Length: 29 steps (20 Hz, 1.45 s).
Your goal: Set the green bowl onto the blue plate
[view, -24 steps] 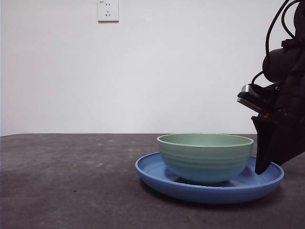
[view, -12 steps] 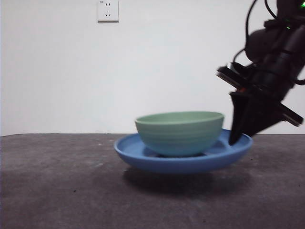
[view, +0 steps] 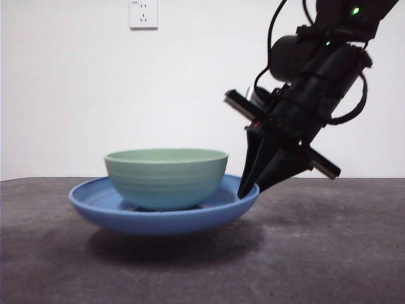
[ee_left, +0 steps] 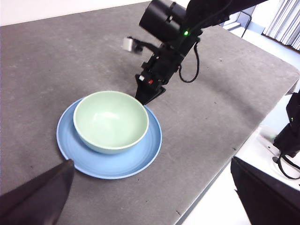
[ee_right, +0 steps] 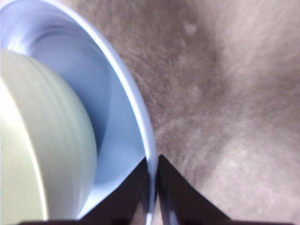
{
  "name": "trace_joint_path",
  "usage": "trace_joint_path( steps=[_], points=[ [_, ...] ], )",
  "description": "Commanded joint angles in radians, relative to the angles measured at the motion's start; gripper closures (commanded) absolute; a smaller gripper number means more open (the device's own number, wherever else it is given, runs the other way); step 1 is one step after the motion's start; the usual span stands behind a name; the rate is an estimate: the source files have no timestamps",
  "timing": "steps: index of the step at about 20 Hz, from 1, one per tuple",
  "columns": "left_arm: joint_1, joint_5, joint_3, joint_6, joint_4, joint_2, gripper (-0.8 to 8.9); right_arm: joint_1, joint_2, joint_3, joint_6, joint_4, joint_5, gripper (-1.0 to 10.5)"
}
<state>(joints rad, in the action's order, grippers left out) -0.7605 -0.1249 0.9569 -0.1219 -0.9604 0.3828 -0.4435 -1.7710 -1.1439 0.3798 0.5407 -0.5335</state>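
The green bowl sits upright in the middle of the blue plate. My right gripper comes down at a slant from the upper right and is shut on the plate's right rim. The plate hangs slightly above the table, with a shadow under it. The right wrist view shows the thin blue plate rim pinched at the right gripper, with the bowl beside it. From above, the left wrist view shows the bowl, the plate and the right gripper. My left gripper hovers high, open and holding nothing.
A dark grey table stretches to both sides of the plate. A white wall socket is on the back wall. In the left wrist view the table's edge runs close to the plate.
The right gripper has carried the plate, with the bowl on it, leftward across the front view and slightly up off the table. The arm now leans further in.
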Motion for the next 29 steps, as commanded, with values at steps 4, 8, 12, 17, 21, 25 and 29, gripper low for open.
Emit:
trace_joint_path(
  steps=[4, 8, 12, 17, 21, 25, 29],
  points=[
    [-0.007, 0.006, 0.013, -0.006, 0.011, 0.001, 2.82, -0.006, -0.067, -0.021, 0.022, -0.019, 0.014, 9.4],
    [-0.007, 0.006, 0.013, -0.006, 0.011, 0.001, 2.82, -0.006, -0.071, -0.021, 0.021, -0.032, 0.018, 9.2],
    [-0.007, 0.006, 0.013, -0.006, 0.011, 0.001, 2.83, -0.003, -0.055, -0.024, 0.003, -0.018, 0.038, 8.0],
    [-0.007, 0.006, 0.013, -0.006, 0.011, 0.001, 2.82, 0.007, 0.114, -0.050, -0.080, 0.131, 0.227, 7.1],
    [-0.007, 0.006, 0.013, -0.006, 0.012, 0.001, 2.82, -0.012, 0.369, -0.050, -0.126, 0.313, 0.360, 5.8],
    [-0.007, 0.006, 0.013, 0.003, 0.011, 0.001, 2.83, -0.097, 0.627, -0.049, -0.129, 0.445, 0.421, 4.9],
    [-0.007, 0.006, 0.013, 0.002, 0.012, 0.001, 2.83, -0.219, 0.817, -0.048, -0.129, 0.527, 0.465, 3.9]
  ],
)
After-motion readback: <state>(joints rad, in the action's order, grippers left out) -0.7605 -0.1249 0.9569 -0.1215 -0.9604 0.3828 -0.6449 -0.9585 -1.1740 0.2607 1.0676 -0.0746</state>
